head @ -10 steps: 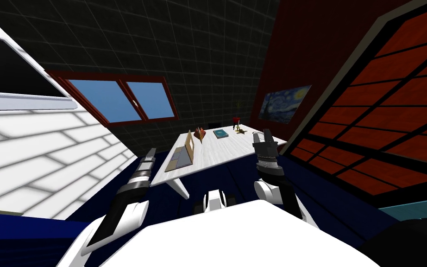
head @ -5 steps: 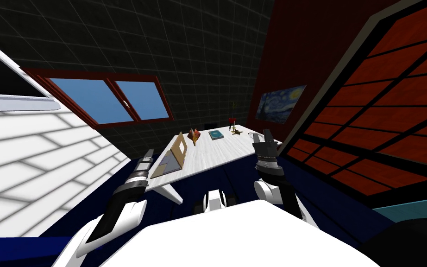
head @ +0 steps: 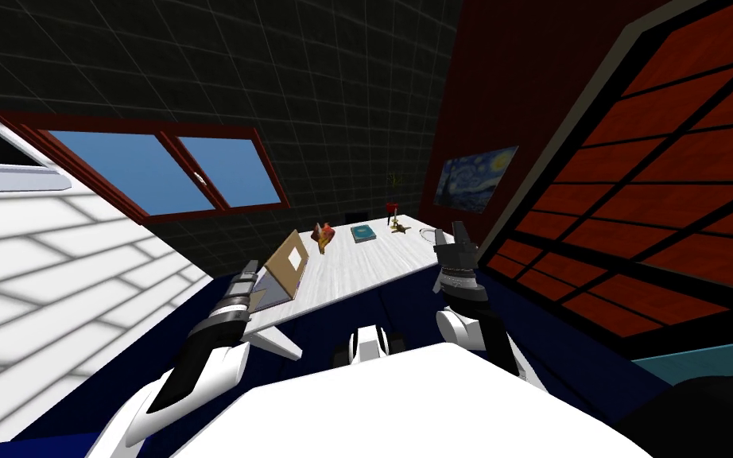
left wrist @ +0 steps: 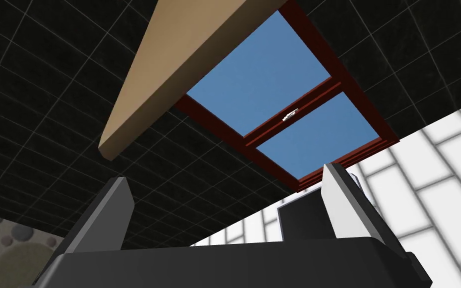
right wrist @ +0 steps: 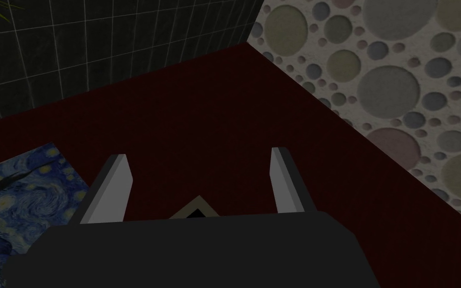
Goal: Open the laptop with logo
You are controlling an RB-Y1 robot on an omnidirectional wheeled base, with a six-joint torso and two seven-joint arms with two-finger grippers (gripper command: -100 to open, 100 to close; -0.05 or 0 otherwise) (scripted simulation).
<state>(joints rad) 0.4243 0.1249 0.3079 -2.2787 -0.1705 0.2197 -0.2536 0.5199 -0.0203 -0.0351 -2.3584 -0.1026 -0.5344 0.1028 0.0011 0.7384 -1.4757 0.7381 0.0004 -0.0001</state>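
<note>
In the head view, the laptop (head: 290,262) sits at the near left end of the white worktop (head: 373,262). Its tan lid, marked with a white square logo, is raised at a slant. My left claw (head: 250,269) is just beside the laptop's near corner. My right claw (head: 452,235) is held up near the worktop's right edge.

In the left wrist view, my fingers (left wrist: 117,210) stand spread apart, and a tan slab (left wrist: 174,65) of the lid's colour slants beyond them.

In the right wrist view, the fingers (right wrist: 115,187) of that claw are spread wide too.
</note>
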